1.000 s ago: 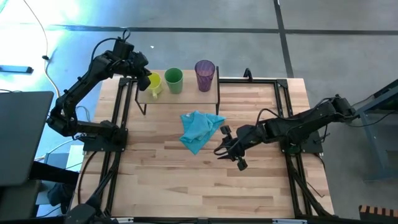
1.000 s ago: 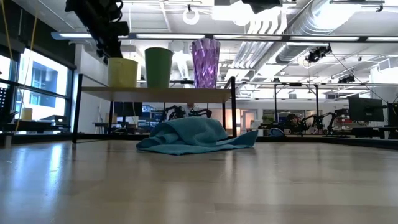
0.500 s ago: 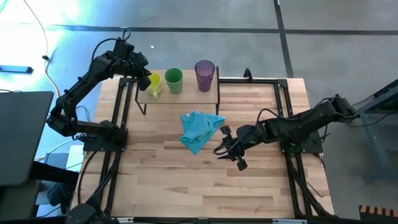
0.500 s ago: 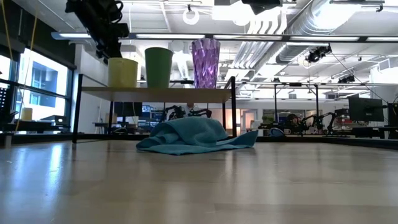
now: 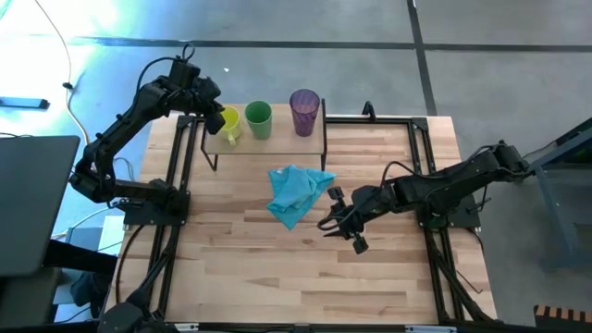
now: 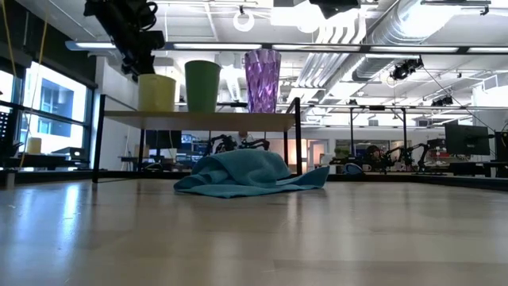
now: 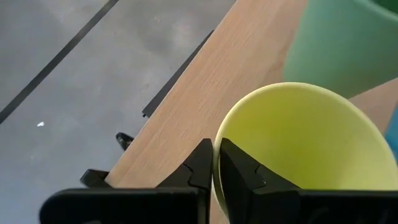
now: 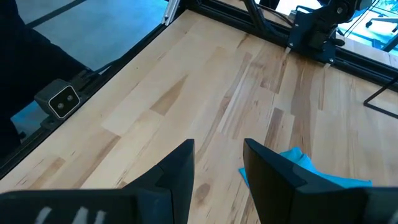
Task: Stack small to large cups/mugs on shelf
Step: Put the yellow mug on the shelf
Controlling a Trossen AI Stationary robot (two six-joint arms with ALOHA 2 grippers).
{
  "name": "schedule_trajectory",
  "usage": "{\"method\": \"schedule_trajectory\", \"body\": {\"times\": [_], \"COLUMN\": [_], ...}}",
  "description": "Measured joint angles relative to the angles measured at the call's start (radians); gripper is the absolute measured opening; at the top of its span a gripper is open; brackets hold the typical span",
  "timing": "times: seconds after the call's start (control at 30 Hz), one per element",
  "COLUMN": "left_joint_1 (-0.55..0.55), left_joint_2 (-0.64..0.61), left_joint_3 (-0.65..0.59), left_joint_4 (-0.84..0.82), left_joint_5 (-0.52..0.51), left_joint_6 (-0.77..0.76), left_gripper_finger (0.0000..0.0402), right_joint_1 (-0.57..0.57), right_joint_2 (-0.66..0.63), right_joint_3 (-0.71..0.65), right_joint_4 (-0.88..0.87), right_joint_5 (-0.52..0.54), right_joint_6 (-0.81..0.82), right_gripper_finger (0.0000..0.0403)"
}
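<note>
Hovering over the near right part of the desk (image 5: pixel 277 268), the right pincer (image 5: pixel 340 225) waits with its jaws spread and nothing between them, just right of the crumpled blue cloth (image 5: pixel 296 192) lying in the middle of the desk. Behind the cloth stands the shelf (image 5: pixel 277 143), along the far edge of the desk. On it the three cups make a row from left to right: the yellow mug (image 5: pixel 229 123), the green cup (image 5: pixel 258 119) and the purple tumbler (image 5: pixel 304 111). At the far left, the left pincer (image 7: pixel 214 167) is clenched on the rim of the yellow mug, one finger inside the wall and one outside.

Judging by the row, the sorting looks nearly finished, with only the release remaining. The risk sits in that thin rim pinch. If the arm lifts or swings away before the jaws part fully, the mug could tip off the left end of the shelf, or be shoved into the green cup close beside it. A finger catching inside the wall on the way out would drag it as well.
</note>
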Motion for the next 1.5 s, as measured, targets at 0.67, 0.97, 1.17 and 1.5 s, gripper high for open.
{"method": "schedule_trajectory", "body": {"times": [0.67,0.97,1.17,1.5], "left_joint_1": [-0.014,-0.09,-0.093,-0.092], "left_joint_2": [0.0,0.007,0.01,0.008], "left_joint_3": [-0.001,0.0,0.002,0.004], "left_joint_4": [-0.008,0.003,-0.006,-0.057], "left_joint_5": [-0.038,-0.172,-0.24,-0.281], "left_joint_6": [0.008,0.01,0.013,0.065], "left_gripper_finger": [0.0025,0.0026,0.0026,0.0027], "right_joint_1": [0.0,0.0,0.004,0.006], "right_joint_2": [0.0,0.0,0.0,-0.001], "right_joint_3": [0.0,0.0,0.0,0.0], "right_joint_4": [0.0,0.0,-0.002,-0.003], "right_joint_5": [-0.014,-0.014,-0.018,-0.019], "right_joint_6": [0.0,0.014,0.023,0.008], "right_gripper_finger": [0.0128,0.0128,0.0128,0.0128]}}
